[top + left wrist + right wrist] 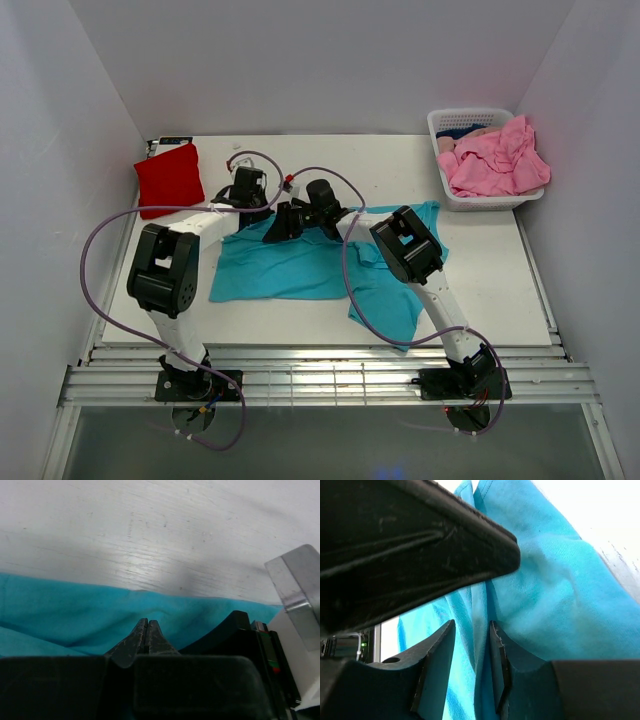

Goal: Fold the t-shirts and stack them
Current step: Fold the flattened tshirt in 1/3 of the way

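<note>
The desk (500, 270) carries a teal shirt (300, 270) spread at its middle, a folded red shirt (168, 178) far left. Left fingers (146, 630) are clenched at the teal shirt's far edge; right fingers (495, 655) sit parted around a teal fold.

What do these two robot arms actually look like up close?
Both arms have white links joined by chunky black joint housings. A thin purple cable loops loosely along each. The left tool and right tool each end in two black, scuffed, tapering fingers. Black bases sit on a slatted metal rail.
</note>
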Motion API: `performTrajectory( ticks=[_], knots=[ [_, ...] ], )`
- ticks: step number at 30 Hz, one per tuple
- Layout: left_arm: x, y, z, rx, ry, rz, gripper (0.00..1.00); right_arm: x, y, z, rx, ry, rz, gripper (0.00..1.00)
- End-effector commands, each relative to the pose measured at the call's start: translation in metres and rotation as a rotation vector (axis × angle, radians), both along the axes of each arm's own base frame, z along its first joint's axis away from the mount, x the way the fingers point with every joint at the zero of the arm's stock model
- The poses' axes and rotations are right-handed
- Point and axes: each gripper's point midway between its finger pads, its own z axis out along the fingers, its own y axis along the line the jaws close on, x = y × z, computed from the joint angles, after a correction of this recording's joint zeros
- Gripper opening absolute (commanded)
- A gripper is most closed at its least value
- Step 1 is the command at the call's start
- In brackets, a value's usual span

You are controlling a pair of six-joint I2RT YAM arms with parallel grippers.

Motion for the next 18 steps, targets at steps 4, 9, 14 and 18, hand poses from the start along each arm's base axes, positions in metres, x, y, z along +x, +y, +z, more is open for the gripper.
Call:
performTrajectory(
  ticks=[4, 9, 14, 18],
  knots=[
    [0.002, 0.017, -0.009, 0.056, 0.027, 0.077, 0.00, 0.001, 0.006, 0.021, 0.040, -0.030, 0.016, 0.40],
    [0.000, 0.016, -0.032, 0.062, 0.075, 0.076, 0.00, 0.000, 0.006, 0.024, 0.048, -0.035, 0.016, 0.40],
    [-0.003, 0.018, -0.053, 0.074, 0.118, 0.085, 0.00, 0.000, 0.007, 0.028, 0.057, -0.038, 0.023, 0.40],
    [0.000, 0.024, -0.057, 0.080, 0.129, 0.108, 0.00, -0.006, 0.006, 0.032, 0.070, -0.030, 0.039, 0.39]
  ],
)
